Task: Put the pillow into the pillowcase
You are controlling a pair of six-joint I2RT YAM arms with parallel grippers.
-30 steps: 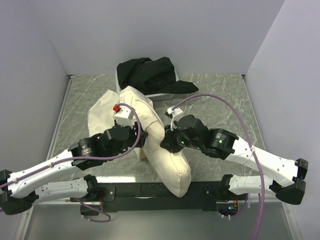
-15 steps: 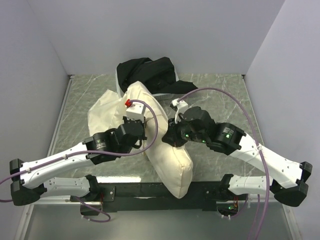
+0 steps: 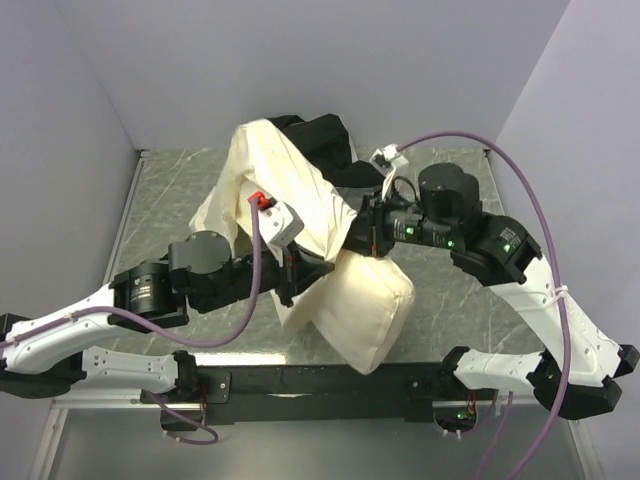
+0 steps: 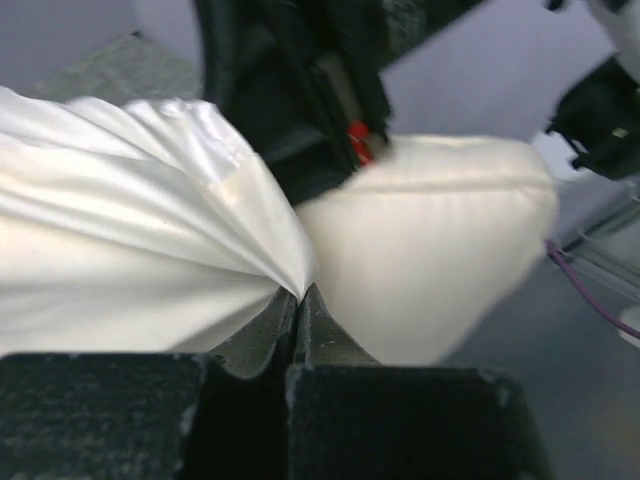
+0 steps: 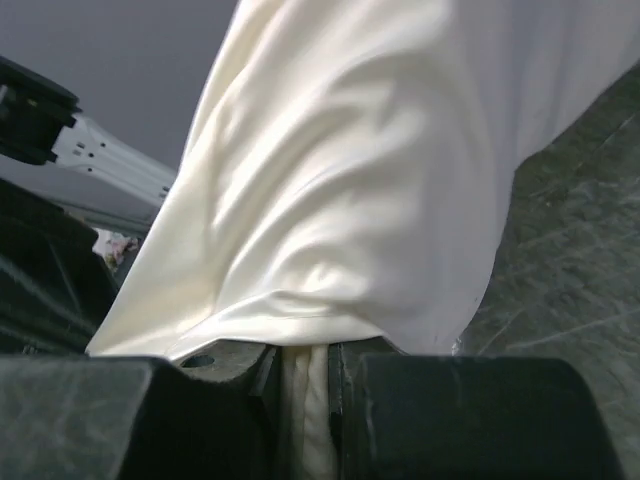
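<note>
Both grippers hold the pillowcase [image 3: 275, 175], a shiny cream sack, raised above the table's middle. My left gripper [image 3: 305, 272] is shut, pinching a fold of its fabric [image 4: 150, 230] at the fingertips [image 4: 300, 296]. My right gripper [image 3: 352, 238] is shut on a bunched edge of the same fabric [image 5: 308, 385], which drapes over its fingers. The pillow [image 3: 368, 308] lies plump below the raised fabric, near the front edge, and also shows just beyond the left jaws [image 4: 430, 250]. Its upper end runs under the pillowcase; how far inside it sits is hidden. No print shows.
A black cloth heap [image 3: 325, 140] lies at the back, partly behind the raised fabric. Grey walls close in the marbled table [image 3: 455, 300] on three sides. A black rail [image 3: 300, 380] runs along the near edge by the arm bases.
The left gripper has shut on the pillowcase fabric. Both arms have lifted the pillowcase up and toward the back, and the pillow's free end has swung right.
</note>
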